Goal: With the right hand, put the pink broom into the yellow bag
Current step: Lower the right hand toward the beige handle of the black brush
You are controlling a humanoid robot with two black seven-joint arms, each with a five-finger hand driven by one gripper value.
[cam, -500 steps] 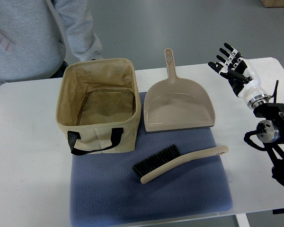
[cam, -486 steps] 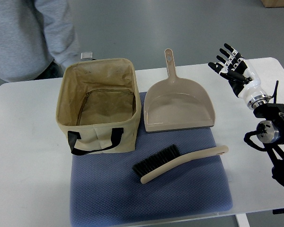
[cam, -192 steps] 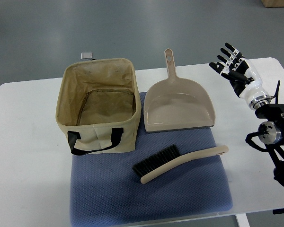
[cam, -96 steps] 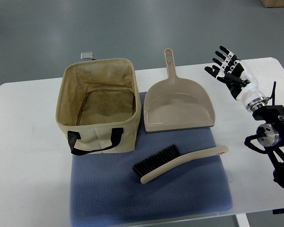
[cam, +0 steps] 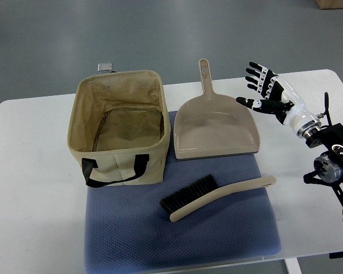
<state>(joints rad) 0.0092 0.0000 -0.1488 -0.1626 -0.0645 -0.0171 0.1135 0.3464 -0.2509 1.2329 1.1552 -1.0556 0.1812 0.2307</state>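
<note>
The broom (cam: 217,196), pinkish-beige with black bristles at its left end, lies flat on the blue mat (cam: 177,234). Left of it stands the yellow fabric bag (cam: 119,128), open at the top, with black straps on its near side and nothing visible inside. My right hand (cam: 262,89) hovers above the table's right part, just right of the dustpan, well above and right of the broom. Its fingers are spread and hold nothing. The left arm does not show.
A beige dustpan (cam: 214,127) lies behind the broom, handle pointing away, its near edge on the mat. The white table (cam: 28,188) ends close on the right and front. A small grey object (cam: 104,67) sits behind the bag.
My right hand has moved left and slightly forward toward the dustpan's right edge, fingers still spread. The person who stood behind the bag has left the view.
</note>
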